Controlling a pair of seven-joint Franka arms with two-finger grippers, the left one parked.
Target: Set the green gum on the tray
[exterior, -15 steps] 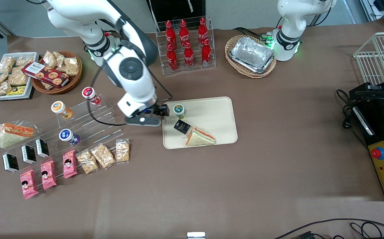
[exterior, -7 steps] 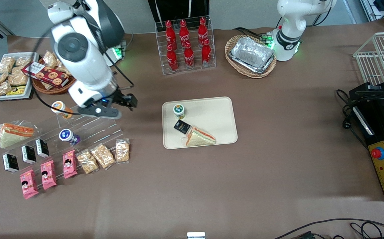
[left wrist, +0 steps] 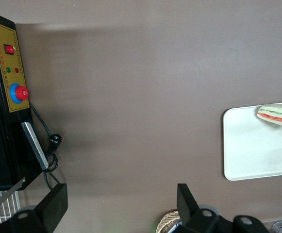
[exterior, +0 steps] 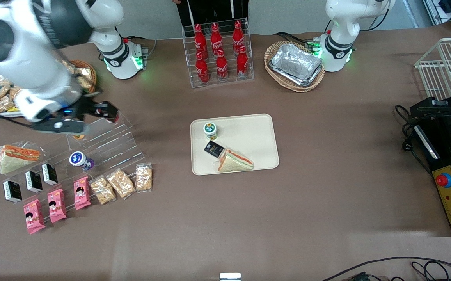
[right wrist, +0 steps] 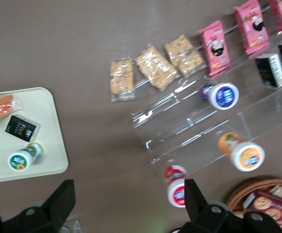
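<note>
The green gum (exterior: 210, 130) stands upright on the cream-beige tray (exterior: 249, 132), near the tray's corner farthest from the front camera on the working arm's side. It also shows in the right wrist view (right wrist: 22, 159) on the tray (right wrist: 0, 165). My right gripper (exterior: 106, 110) is open and empty. It hangs well away from the tray, over the upper step of the clear acrylic rack (exterior: 104, 144), above the red-lidded canister (right wrist: 176, 192). In the right wrist view the gripper (right wrist: 128, 204) has its jaws wide apart with nothing between them.
A black packet (exterior: 213, 149) and a wrapped sandwich (exterior: 235, 160) lie on the tray. The rack holds a blue-lidded canister (exterior: 78, 159) and an orange-lidded canister (right wrist: 246, 156). Snack packets (exterior: 122, 182) lie beside it. Cola bottles (exterior: 217, 50) and a wicker basket of foil trays (exterior: 295, 65) stand farther away.
My right arm has swung away from the tray toward the working arm's end, over the acrylic rack. The green gum stays standing on the tray.
</note>
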